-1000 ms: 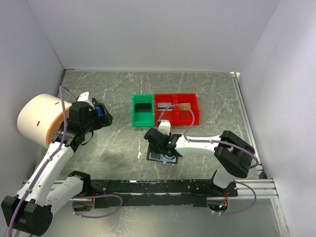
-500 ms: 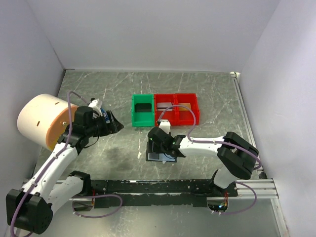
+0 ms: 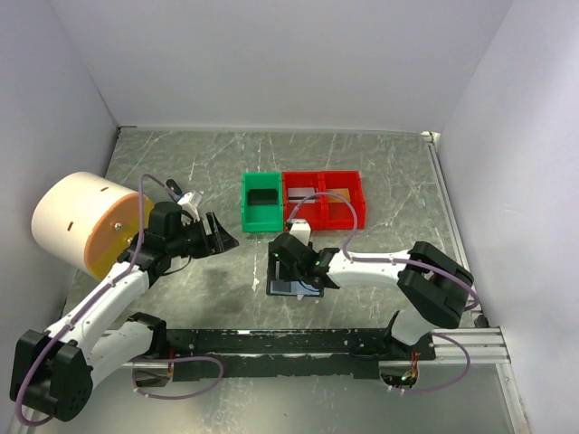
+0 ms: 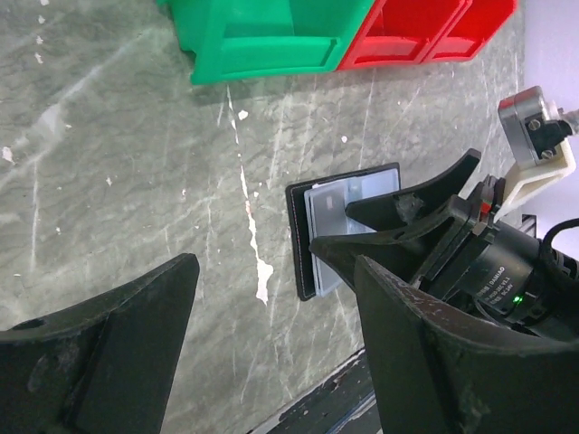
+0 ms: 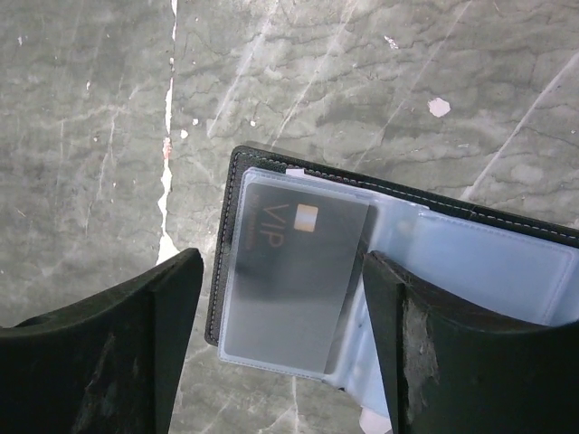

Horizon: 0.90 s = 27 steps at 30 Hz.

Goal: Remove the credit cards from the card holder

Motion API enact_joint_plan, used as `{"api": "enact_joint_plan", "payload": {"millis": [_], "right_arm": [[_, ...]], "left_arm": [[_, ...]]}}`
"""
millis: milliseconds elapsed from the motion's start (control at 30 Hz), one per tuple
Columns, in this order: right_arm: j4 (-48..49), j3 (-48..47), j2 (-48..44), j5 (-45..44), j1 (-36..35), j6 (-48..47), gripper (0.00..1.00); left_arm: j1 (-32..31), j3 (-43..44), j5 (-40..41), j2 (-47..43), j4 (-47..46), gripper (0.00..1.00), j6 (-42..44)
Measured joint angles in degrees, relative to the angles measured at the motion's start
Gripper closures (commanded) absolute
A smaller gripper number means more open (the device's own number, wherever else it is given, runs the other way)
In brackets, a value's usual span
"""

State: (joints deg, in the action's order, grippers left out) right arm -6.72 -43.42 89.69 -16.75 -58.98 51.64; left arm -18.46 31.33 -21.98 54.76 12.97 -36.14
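Note:
The card holder [image 3: 291, 288] lies open on the table in front of the bins, black with pale clear sleeves; it also shows in the left wrist view [image 4: 336, 228]. A dark grey credit card marked VIP [image 5: 288, 271] sits inside the top sleeve. My right gripper [image 3: 288, 269] is open right over the holder, its jaws straddling that card [image 5: 282, 262], the right finger on the sleeves. My left gripper [image 3: 223, 237] is open and empty, above the table left of the holder [image 4: 274, 269].
A green bin [image 3: 261, 204] holding a black card and a red two-part bin [image 3: 324, 200] with flat cards inside stand behind the holder. A big cream and orange cylinder [image 3: 86, 222] is at the far left. The arms' rail runs along the near edge.
My left arm has swung right and its open gripper has come closer to the card holder. My right gripper has stayed over the holder.

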Motion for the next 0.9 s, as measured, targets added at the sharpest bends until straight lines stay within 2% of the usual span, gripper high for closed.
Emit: {"api": "enact_joint_plan", "payload": {"millis": [67, 267, 633, 900], "right_arm": [[-0.42, -0.61, 0.44, 0.00, -0.07, -0.02, 0.28], [-3.98, -3.56, 2.60, -1.20, -0.22, -0.22, 0.39], [-6.64, -5.29, 3.89, -2.97, -0.55, -0.04, 0.47], [0.94, 0.42, 0.48, -0.52, 0.26, -0.61, 0.51]], "left_arm": [[-1.07, -0.02, 0.68, -0.02, -0.13, 0.19, -0.44], [-1.62, -0.02, 3.28, -0.46, -0.04, 0.19, -0.79], [-1.64, -0.02, 4.24, -0.52, 0.07, 0.19, -0.76], [-2.27, -1.14, 4.11, -0.61, -1.25, 0.21, -0.79]]}}
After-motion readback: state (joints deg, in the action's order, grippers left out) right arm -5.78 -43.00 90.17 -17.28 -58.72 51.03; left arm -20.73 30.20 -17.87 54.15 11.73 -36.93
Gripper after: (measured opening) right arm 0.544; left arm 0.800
